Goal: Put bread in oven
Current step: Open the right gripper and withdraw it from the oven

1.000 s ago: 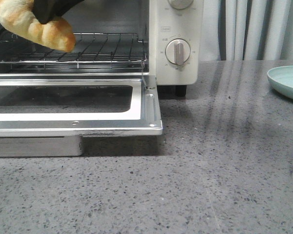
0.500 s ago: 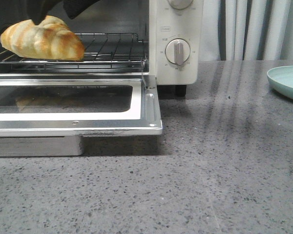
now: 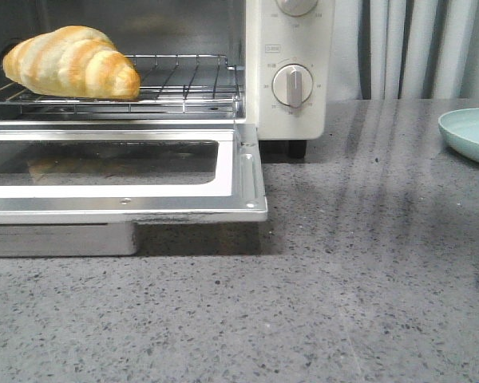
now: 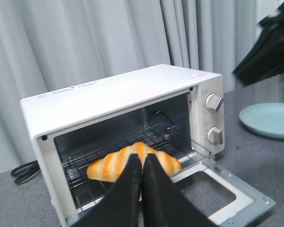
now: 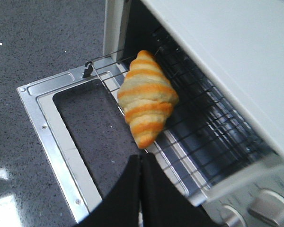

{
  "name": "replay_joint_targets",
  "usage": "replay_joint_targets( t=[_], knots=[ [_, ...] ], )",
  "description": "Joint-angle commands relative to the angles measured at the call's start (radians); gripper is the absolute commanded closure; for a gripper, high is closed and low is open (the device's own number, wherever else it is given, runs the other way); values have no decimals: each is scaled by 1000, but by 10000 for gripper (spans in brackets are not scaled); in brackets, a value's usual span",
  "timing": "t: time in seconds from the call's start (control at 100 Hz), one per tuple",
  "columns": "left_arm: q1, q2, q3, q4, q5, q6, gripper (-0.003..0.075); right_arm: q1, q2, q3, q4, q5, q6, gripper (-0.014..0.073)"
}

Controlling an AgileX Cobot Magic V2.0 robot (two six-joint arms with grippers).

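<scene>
The bread (image 3: 72, 64), a golden-brown striped croissant roll, lies on the wire rack (image 3: 184, 80) at the left of the open cream-white oven (image 3: 291, 112). No gripper shows in the front view. In the left wrist view my left gripper (image 4: 142, 158) is shut and empty, held back in front of the oven (image 4: 109, 92), with the bread (image 4: 111, 166) behind its tips. In the right wrist view my right gripper (image 5: 140, 156) is shut and empty above the dropped door (image 5: 42, 123), just short of the bread (image 5: 146, 101).
The oven door (image 3: 239, 171) lies flat, sticking out over the grey speckled counter, with a metal tray (image 3: 60, 239) under it. A pale green plate (image 3: 473, 132) sits at the far right. A black cable (image 4: 23, 172) lies beside the oven. Curtains hang behind.
The bread, held above the rack by a black gripper, was set down on the rack. The gripper let go and withdrew out of the front view.
</scene>
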Motion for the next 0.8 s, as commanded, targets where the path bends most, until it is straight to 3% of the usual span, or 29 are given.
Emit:
replay_joint_targets(
  t=[0.0,0.27,0.51,0.79],
  knots=[
    [1,-4,1,29,-54,-13,742,0,-169,93,-36,-103,-13,659],
    [1,-7,62,21,-91,-13,741,-26,-522,465,-145,-180,21,659],
    [1,-7,65,0,-85,-13,741,-61,-684,517,-149,-215,52,659],
    [1,-7,65,0,-85,-13,741,-61,-916,619,-287,-220,52,662]
  ],
)
